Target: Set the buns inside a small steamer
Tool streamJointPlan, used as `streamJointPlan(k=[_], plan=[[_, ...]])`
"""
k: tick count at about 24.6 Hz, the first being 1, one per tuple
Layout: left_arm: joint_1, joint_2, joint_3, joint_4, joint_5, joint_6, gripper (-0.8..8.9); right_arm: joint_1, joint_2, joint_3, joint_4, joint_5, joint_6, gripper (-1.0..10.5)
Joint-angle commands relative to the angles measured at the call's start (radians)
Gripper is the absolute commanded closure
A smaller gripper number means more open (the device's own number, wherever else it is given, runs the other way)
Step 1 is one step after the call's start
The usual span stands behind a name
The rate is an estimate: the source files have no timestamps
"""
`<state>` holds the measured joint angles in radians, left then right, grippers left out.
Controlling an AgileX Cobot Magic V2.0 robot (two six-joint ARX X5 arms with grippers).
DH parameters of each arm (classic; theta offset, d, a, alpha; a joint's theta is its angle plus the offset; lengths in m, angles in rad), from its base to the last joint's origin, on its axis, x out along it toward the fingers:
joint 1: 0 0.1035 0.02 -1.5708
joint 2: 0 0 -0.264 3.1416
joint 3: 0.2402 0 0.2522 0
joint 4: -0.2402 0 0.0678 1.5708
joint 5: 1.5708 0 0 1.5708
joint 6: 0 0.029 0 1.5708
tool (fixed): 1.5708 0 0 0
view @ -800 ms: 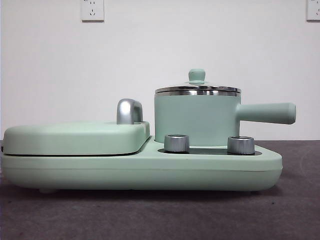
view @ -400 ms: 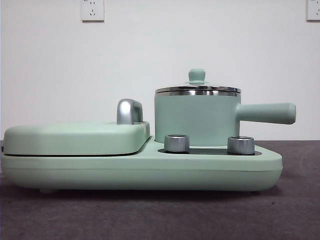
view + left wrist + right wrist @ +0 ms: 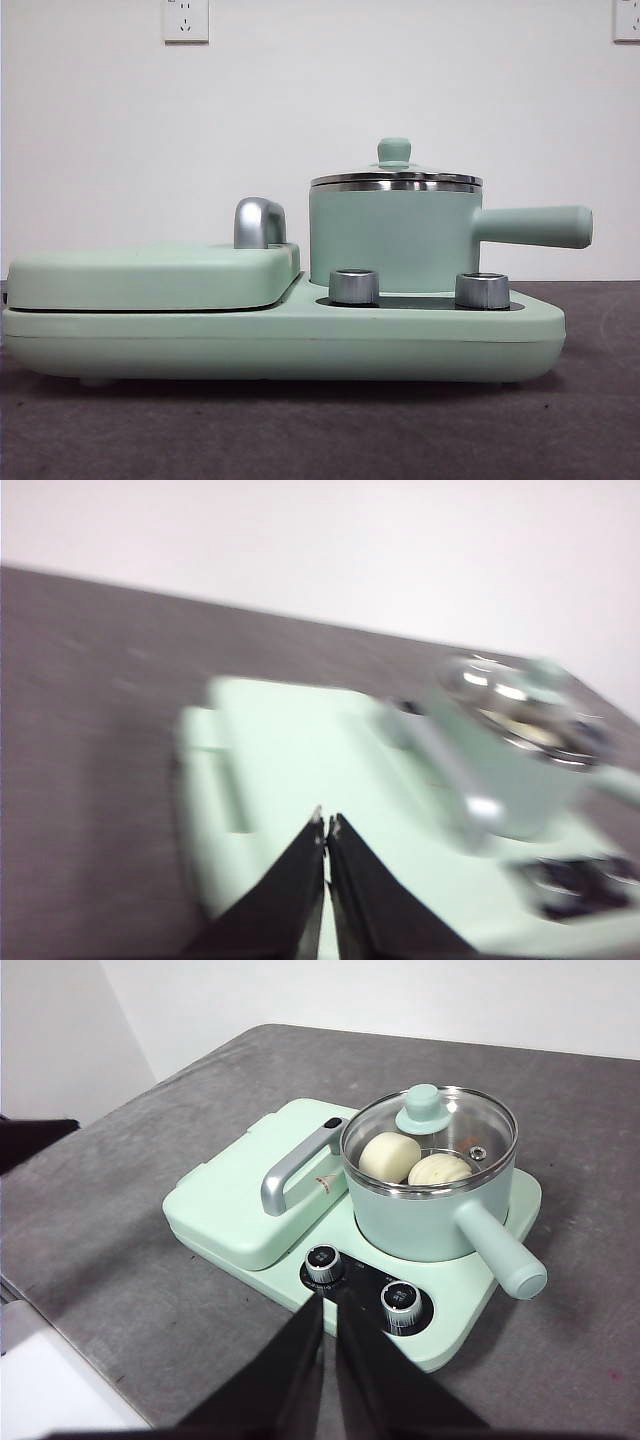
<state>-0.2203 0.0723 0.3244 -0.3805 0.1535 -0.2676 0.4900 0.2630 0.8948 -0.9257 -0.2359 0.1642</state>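
Note:
The small steamer (image 3: 395, 238) stands on the right of the mint-green cooker base with its glass lid (image 3: 430, 1123) on. In the right wrist view, both buns lie inside under the lid: the smooth one (image 3: 389, 1156) and the ridged one (image 3: 439, 1170). In the front view the pot wall hides them. My right gripper (image 3: 330, 1305) is shut and empty, held high and back from the cooker's knob side. My left gripper (image 3: 326, 825) is shut and empty off to the side of the flat griddle (image 3: 280, 770). Its view is blurred, with the steamer (image 3: 510, 750) off to one side. Neither gripper shows in the front view.
The flat griddle (image 3: 150, 275) with its chrome handle (image 3: 258, 222) fills the left of the base. Two steel knobs (image 3: 353, 286) (image 3: 481, 290) sit in front of the pot. The steamer's straight side handle (image 3: 535, 226) sticks out to the right. The grey tabletop (image 3: 120, 1220) surrounds the cooker.

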Motion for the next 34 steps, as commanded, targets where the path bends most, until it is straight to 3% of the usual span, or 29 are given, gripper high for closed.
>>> streamJointPlan(k=[1,11,21,34], plan=[[0.062,-0.055,-0.095,0.039,-0.005,0.114,8.06,0.005,0.003,0.009,0.013,0.0,-0.006,9.3],[0.174,-0.069,-0.215,0.04,-0.121,0.161,8.06,0.005,0.003,0.009,0.013,0.0,-0.006,9.3],[0.187,-0.069,-0.311,0.189,-0.171,0.189,8.07,0.005,0.003,0.009,0.013,0.0,-0.007,9.3],[0.188,-0.069,-0.311,0.193,-0.19,0.188,8.07,0.005,0.003,0.009,0.013,0.0,-0.007,9.3]])
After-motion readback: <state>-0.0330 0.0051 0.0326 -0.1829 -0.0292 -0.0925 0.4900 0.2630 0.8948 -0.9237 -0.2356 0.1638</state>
